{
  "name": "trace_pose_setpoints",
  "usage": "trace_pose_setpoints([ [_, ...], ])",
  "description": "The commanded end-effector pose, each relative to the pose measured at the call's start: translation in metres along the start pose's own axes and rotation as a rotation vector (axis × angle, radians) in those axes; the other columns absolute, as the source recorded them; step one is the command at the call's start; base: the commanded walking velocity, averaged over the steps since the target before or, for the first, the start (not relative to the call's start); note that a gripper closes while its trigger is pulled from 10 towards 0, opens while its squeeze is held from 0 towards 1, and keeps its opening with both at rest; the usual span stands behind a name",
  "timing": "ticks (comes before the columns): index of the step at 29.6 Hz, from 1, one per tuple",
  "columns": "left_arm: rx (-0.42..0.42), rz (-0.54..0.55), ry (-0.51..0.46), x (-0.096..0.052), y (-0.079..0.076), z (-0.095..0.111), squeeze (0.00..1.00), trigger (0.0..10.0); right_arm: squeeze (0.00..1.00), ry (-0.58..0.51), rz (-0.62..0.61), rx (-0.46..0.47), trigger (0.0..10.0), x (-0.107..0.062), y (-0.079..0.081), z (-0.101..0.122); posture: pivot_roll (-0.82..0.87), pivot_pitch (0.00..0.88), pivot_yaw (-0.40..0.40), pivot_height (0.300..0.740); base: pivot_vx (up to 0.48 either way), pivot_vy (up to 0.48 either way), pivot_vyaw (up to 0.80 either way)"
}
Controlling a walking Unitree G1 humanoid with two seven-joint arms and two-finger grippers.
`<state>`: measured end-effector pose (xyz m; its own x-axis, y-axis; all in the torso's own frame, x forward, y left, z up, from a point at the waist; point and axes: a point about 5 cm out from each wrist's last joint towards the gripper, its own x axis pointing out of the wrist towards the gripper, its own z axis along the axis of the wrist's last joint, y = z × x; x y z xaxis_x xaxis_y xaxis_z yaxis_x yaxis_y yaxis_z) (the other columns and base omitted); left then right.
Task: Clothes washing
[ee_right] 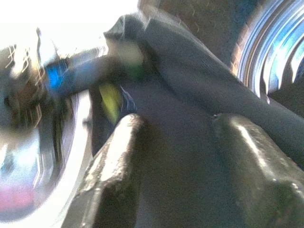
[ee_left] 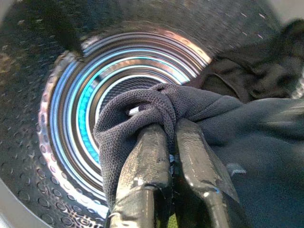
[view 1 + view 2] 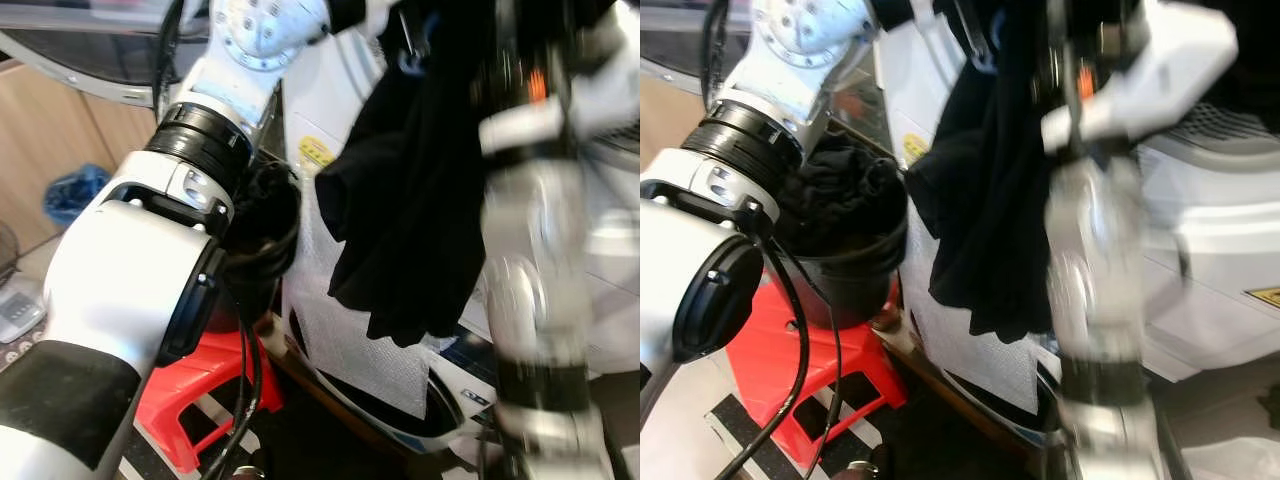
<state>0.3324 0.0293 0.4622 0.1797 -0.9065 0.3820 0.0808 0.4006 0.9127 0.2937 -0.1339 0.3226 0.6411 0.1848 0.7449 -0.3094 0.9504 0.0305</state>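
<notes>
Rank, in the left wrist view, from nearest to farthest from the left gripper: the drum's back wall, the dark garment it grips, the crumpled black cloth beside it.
1. Dark garment: pinched between the left gripper fingers.
2. Crumpled black cloth: lying off to one side, against the drum's wall.
3. Drum's back wall: deep behind the garment, ringed in blue light.

a home laundry corner: a white washing machine (image 3: 1220, 250) with its steel drum (image 2: 90, 128), and a black bucket (image 3: 845, 270) of dark clothes on a red stool (image 3: 810, 375).
</notes>
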Motion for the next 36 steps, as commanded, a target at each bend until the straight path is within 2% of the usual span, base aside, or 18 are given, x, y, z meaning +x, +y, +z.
trace_pose_setpoints([
  [1,0.058,-0.028,-0.062,0.013,0.010,0.018,0.00,10.0,0.00,-0.048,0.013,-0.001,10.0,-0.005,0.002,0.018,0.15,0.116,0.001,0.740,0.000,0.000,0.00],
  [3,0.051,-0.043,-0.071,0.020,0.009,0.021,0.00,10.0,0.00,-0.026,0.035,0.005,10.0,-0.024,0.001,0.023,0.12,0.102,0.027,0.740,0.000,0.000,0.00],
  [7,0.043,-0.048,-0.107,0.031,0.008,0.030,0.00,10.0,0.00,0.015,0.108,0.000,10.0,-0.040,0.005,0.028,0.10,0.094,0.034,0.740,0.000,0.000,0.00],
  [13,0.054,-0.077,-0.216,0.048,0.001,0.049,0.00,10.0,0.00,0.111,0.220,-0.107,10.0,-0.047,0.015,0.021,0.07,0.066,0.048,0.740,0.000,0.000,0.00],
  [16,0.065,-0.090,-0.240,0.051,0.000,0.054,0.00,10.0,0.00,0.165,0.272,-0.173,10.0,-0.042,0.021,0.010,0.09,0.063,0.043,0.740,0.000,0.000,0.00],
  [17,0.081,-0.097,-0.256,0.053,0.000,0.058,0.00,10.0,0.00,0.233,0.232,-0.278,10.0,-0.030,0.017,-0.004,0.09,0.065,0.037,0.740,0.000,0.000,0.00],
  [19,0.095,-0.099,-0.262,0.054,0.000,0.060,0.00,10.0,0.00,0.285,0.196,-0.360,10.0,-0.020,0.011,-0.015,0.10,0.066,0.033,0.740,0.000,0.000,0.00],
  [20,0.106,-0.095,-0.265,0.054,0.001,0.061,0.00,10.0,0.00,0.324,0.150,-0.459,10.0,-0.008,0.004,-0.024,0.10,0.068,0.026,0.740,0.000,0.000,0.00],
  [21,0.110,-0.094,-0.265,0.054,0.002,0.062,0.00,10.0,0.00,0.333,0.124,-0.509,10.0,-0.001,0.000,-0.027,0.11,0.069,0.024,0.740,0.000,0.000,0.00],
  [26,0.138,-0.071,-0.210,0.045,0.008,0.052,0.00,10.0,0.00,0.329,-0.079,-0.657,10.0,0.043,-0.024,-0.024,0.14,0.077,-0.011,0.740,0.000,0.000,0.00],
  [27,0.151,-0.045,-0.151,0.039,0.012,0.044,0.00,10.0,0.00,0.307,-0.076,-0.697,10.0,0.053,-0.027,-0.019,0.14,0.079,-0.018,0.740,0.000,0.000,0.00],
  [28,0.151,-0.045,-0.151,0.039,0.012,0.044,0.00,10.0,0.00,0.307,-0.076,-0.697,10.0,0.053,-0.027,-0.019,0.14,0.079,-0.018,0.740,0.000,0.000,0.00],
  [30,0.178,0.059,-0.001,0.028,0.026,0.027,0.00,10.0,0.00,0.253,-0.046,-0.763,10.0,0.073,-0.028,-0.008,0.15,0.083,-0.032,0.740,0.000,0.000,0.00],
  [31,0.178,0.059,-0.001,0.028,0.026,0.027,0.00,10.0,0.00,0.253,-0.046,-0.763,10.0,0.073,-0.028,-0.008,0.15,0.083,-0.032,0.740,0.000,0.000,0.00],
  [32,0.198,0.175,0.159,0.010,0.044,0.009,0.00,10.0,0.00,0.199,-0.016,-0.772,10.0,0.091,-0.027,0.001,0.15,0.088,-0.049,0.740,0.000,0.000,0.00],
  [33,0.198,0.175,0.159,0.010,0.044,0.009,0.00,10.0,0.00,0.199,-0.016,-0.772,10.0,0.091,-0.027,0.001,0.15,0.088,-0.049,0.740,0.000,0.000,0.00],
  [35,0.211,0.274,0.297,-0.011,0.060,-0.006,0.00,10.0,0.00,0.160,-0.031,-0.781,10.0,0.110,-0.030,0.009,0.16,0.096,-0.066,0.740,0.000,0.000,0.00],
  [36,0.211,0.274,0.297,-0.011,0.060,-0.006,0.00,10.0,0.00,0.160,-0.031,-0.781,10.0,0.110,-0.030,0.009,0.16,0.096,-0.066,0.740,0.000,0.000,0.00],
])
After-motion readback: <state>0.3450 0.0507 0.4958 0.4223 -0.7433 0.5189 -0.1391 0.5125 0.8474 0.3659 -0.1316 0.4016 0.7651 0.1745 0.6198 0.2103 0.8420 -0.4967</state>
